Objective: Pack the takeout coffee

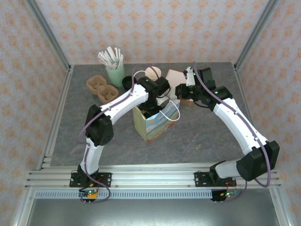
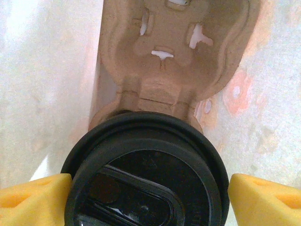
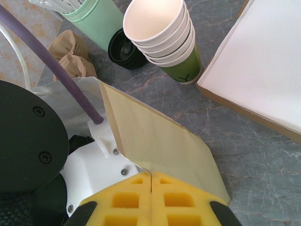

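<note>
1. Pretty far along, I'd say. The takeout coffee [image 2: 141, 155] is down inside the paper bag [image 1: 153, 125], over the pulp carrier [image 2: 174, 56], with the left hand [image 2: 150, 193] opening around it. It's being let go now.
2. The right hand [image 3: 151, 188] is pinched together on the bag's rim.
3. Count: one lidded coffee, one bag, one cup stack [image 3: 181, 66], one mint tumbler [image 3: 96, 16].
</note>
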